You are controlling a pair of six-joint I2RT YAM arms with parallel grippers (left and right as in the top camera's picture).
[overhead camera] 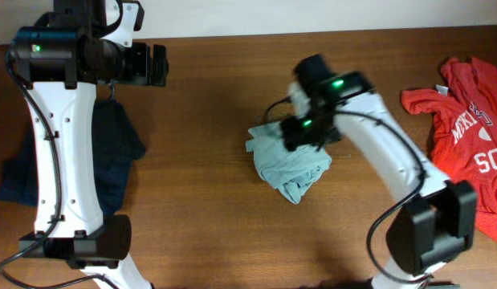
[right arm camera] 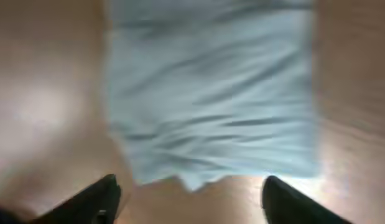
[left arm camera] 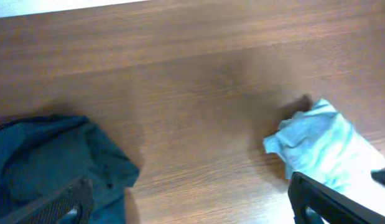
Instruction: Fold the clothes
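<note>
Teal T-shirt (overhead camera: pixel 292 170) lies bunched, thin and wrinkled, on wood-grain table (overhead camera: pixel 208 225).

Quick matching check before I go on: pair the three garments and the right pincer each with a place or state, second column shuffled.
1. teal T-shirt
2. red T-shirt
3. navy garment
4. right pincer

a. open, over pale cloth
b. far right, spread out
c. bunched in the middle
d. partly under the left arm

Pairs: 1-c, 2-b, 3-d, 4-a
</note>
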